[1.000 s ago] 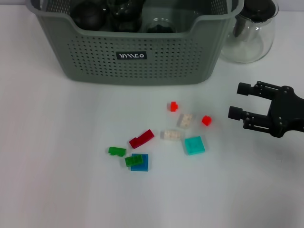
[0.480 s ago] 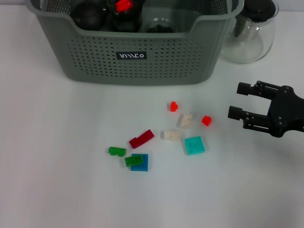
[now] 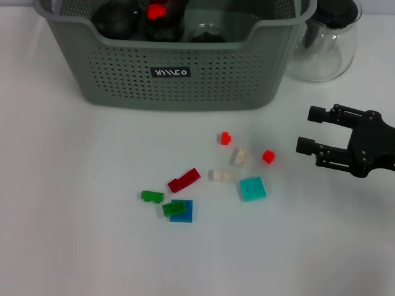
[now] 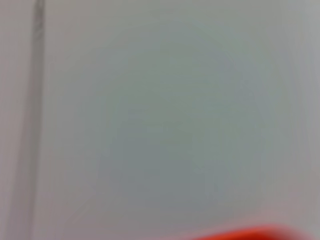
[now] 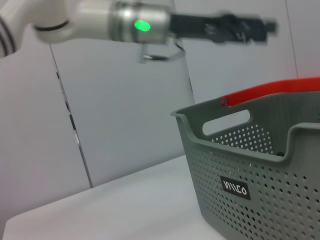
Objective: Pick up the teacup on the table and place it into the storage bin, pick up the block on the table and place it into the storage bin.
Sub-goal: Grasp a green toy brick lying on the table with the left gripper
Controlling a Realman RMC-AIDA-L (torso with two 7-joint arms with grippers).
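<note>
The grey-green storage bin (image 3: 123,68) stands at the back of the table and also shows in the right wrist view (image 5: 250,160). Dark round objects lie inside it, with a small red block (image 3: 157,10) among them; I cannot make out a teacup. Several blocks lie loose on the table: two small red ones (image 3: 225,138) (image 3: 268,156), two white (image 3: 239,156), a cyan tile (image 3: 252,188), a dark red one (image 3: 184,180) and green ones by a blue tile (image 3: 184,213). My right gripper (image 3: 308,130) is open and empty, right of the blocks. My left gripper (image 5: 250,26) hangs high, outside the head view.
A clear glass carafe with a black lid (image 3: 324,46) stands right of the bin, behind my right gripper. The white table extends to the left and front of the blocks. A red bar (image 5: 270,89) shows behind the bin in the right wrist view.
A red block has appeared inside the bin and shifted slightly down and left. My right gripper and the blocks on the table have not moved.
</note>
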